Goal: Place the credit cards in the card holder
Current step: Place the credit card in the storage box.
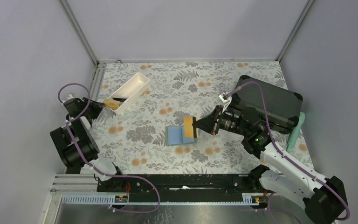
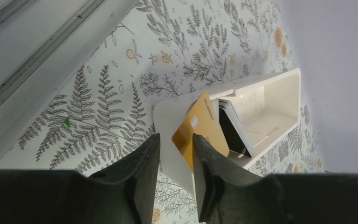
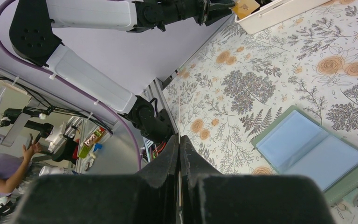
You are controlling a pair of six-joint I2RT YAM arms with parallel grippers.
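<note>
Right gripper (image 1: 197,126) clamps a gold card (image 1: 190,127) over the wallet (image 1: 174,136); left gripper (image 2: 176,138), parted, loosely straddles a second card (image 2: 203,123) at the far-left tray (image 2: 279,93).

This is a robotics lab test cell. A left arm (image 1: 72,144) and a right arm (image 1: 289,164) are bolted to a black rail (image 1: 177,179) at the near edge of a counter (image 1: 140,149) covered with floral cloth. Plain lilac panels (image 1: 182,28) on aluminium posts (image 1: 78,30) box it in. In the right wrist view, equipment stands (image 3: 32,119) and a person in purple (image 3: 2,175) show beyond the enclosure.
</note>
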